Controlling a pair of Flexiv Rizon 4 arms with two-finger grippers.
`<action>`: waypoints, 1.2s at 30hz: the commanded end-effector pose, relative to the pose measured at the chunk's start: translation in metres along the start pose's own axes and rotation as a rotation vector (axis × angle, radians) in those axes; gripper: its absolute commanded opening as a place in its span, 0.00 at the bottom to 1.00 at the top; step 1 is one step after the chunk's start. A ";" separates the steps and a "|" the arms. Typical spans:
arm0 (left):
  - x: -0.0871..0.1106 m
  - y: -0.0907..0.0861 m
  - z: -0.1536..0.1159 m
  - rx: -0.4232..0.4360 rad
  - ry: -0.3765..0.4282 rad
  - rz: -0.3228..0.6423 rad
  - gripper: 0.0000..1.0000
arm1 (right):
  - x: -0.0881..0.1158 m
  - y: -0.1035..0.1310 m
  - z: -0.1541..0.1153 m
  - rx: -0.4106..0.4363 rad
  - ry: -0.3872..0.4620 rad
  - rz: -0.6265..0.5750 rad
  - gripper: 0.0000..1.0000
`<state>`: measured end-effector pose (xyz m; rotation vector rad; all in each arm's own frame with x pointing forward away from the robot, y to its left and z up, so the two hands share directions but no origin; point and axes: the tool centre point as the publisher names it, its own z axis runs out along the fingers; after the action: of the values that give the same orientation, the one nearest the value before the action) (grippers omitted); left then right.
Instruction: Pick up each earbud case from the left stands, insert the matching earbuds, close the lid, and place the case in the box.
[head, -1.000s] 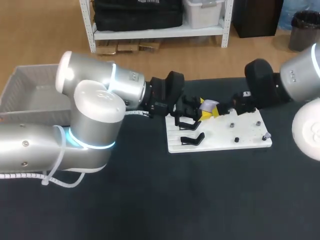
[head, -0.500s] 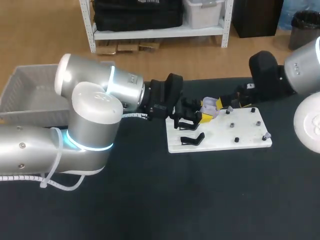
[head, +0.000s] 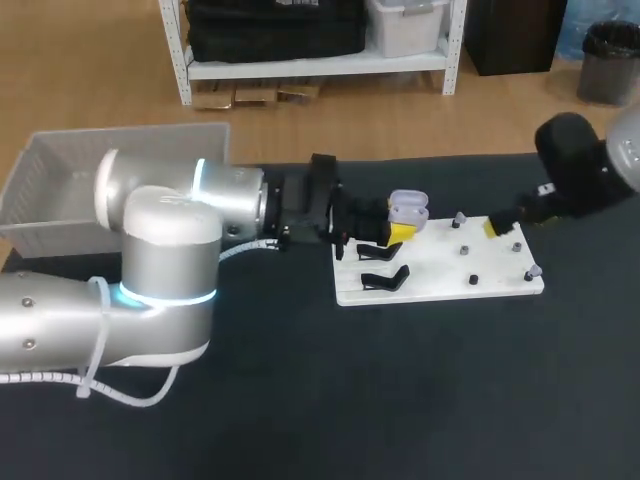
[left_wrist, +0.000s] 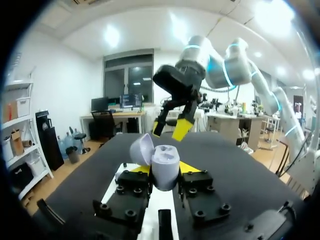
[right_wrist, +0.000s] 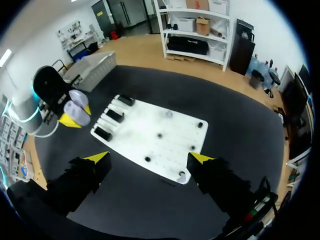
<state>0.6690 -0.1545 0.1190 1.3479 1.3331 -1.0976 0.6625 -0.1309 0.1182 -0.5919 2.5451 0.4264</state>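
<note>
- The left gripper (left_wrist: 165, 174) is closed on a pale lavender earbud case (left_wrist: 166, 166), with 1 yellow fingertip pressed to each side of it.
- The case's lid (left_wrist: 142, 149) stands open and tips to one side. 2 hollows show in the top of the body.
- In the head view the case (head: 408, 208) sits over the left end of the white board (head: 440, 285), just beyond the black stands (head: 384, 278).
- The right gripper (right_wrist: 150, 158) hangs over the board's far right corner. Its fingers are spread wide with nothing between them.
- 6 small pegs (head: 465, 251) dot the right half of the board. Whether they hold earbuds is too small to tell.
- The grey box (head: 60, 165) sits at the table's far left, well apart from the board.
</note>
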 end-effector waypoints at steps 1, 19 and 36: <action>-0.006 -0.011 -0.011 -0.044 -0.062 0.003 0.00 | 0.018 -0.009 -0.015 0.170 0.010 -0.007 1.00; -0.021 -0.011 -0.018 -0.063 -0.021 0.002 0.00 | 0.055 -0.036 -0.001 0.229 0.100 0.068 1.00; -0.021 -0.007 -0.019 -0.047 -0.014 -0.019 0.00 | 0.060 -0.040 0.034 0.296 0.161 0.060 1.00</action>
<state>0.6611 -0.1393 0.1436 1.2949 1.3586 -1.0789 0.6361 -0.1817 0.0612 -0.4712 2.7157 0.0799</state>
